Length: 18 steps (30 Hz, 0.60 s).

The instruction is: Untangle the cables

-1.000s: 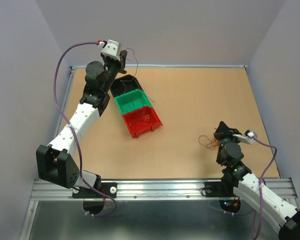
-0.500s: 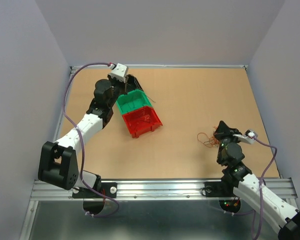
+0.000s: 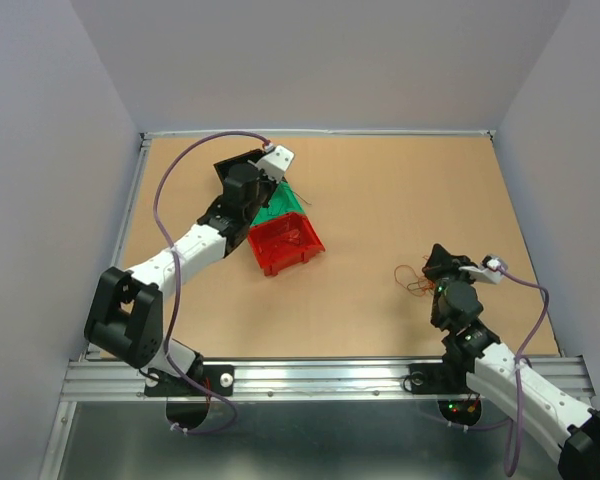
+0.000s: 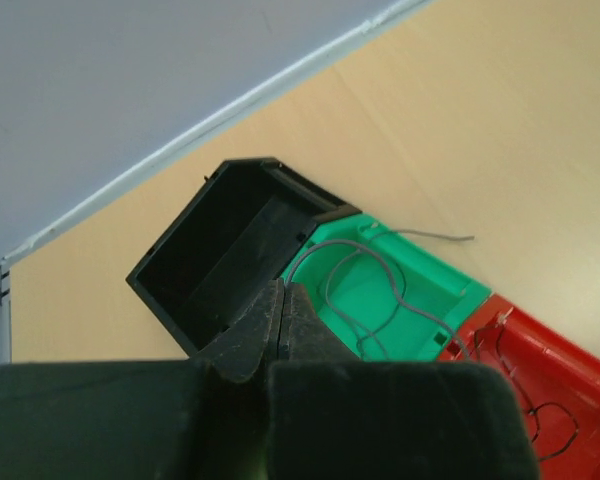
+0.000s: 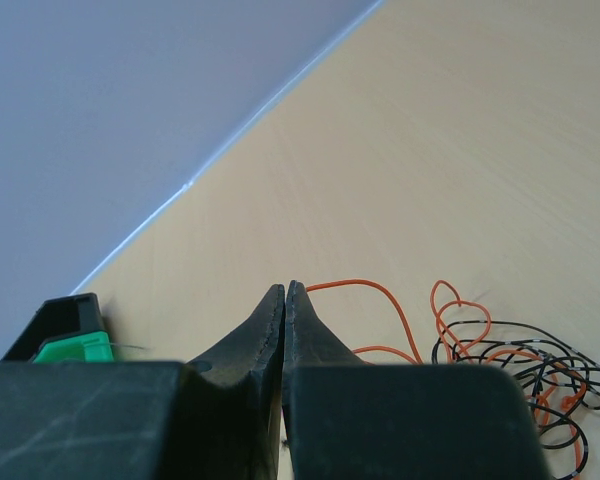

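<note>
The tan worktop [image 3: 400, 190] carries a row of bins on my left, a black bin [image 4: 220, 260], a green bin [image 4: 425, 300] and a red bin [image 3: 285, 243], one per wire colour, I judge. My left gripper [image 4: 283, 298] hangs over the first two, jaws pressed on the end of a grey-green wire [image 4: 380, 262] that drapes into the green bin. My right gripper [image 5: 285, 292] sits closed, above the tangle of orange and black cables [image 5: 510, 365]. An orange strand [image 5: 380, 295] starts at its tips; I cannot tell whether it is pinched.
</note>
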Each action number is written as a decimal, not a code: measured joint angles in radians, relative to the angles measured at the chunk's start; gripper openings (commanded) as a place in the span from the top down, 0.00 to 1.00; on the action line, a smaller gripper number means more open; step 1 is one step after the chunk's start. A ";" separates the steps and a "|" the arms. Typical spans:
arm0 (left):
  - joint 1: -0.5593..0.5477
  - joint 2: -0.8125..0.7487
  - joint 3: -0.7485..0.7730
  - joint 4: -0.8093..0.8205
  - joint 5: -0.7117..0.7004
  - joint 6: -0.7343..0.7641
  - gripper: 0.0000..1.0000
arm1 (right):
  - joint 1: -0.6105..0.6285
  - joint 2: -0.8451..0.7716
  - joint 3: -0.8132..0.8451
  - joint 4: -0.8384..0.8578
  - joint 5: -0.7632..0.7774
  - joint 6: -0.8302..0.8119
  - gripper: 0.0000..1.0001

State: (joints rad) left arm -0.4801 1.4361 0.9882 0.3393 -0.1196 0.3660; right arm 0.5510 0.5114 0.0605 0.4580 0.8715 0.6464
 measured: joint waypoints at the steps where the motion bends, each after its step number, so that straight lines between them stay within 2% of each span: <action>1: -0.009 0.010 0.000 -0.011 -0.024 0.015 1.00 | 0.000 -0.001 0.000 0.000 -0.002 0.000 0.99; 10: -0.009 0.285 0.108 -0.083 -0.283 0.108 1.00 | 0.000 -0.010 0.000 0.010 -0.025 -0.011 0.99; 14: -0.009 0.325 0.106 -0.095 -0.354 0.139 1.00 | 0.000 0.018 0.000 0.022 -0.037 -0.016 0.99; 18: -0.009 0.325 0.106 -0.085 -0.359 0.158 1.00 | 0.000 0.044 0.000 0.024 -0.051 -0.026 1.00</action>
State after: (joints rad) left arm -0.4889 1.7607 1.0943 0.2546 -0.4786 0.5240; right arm 0.5510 0.5556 0.0605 0.4816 0.8200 0.6205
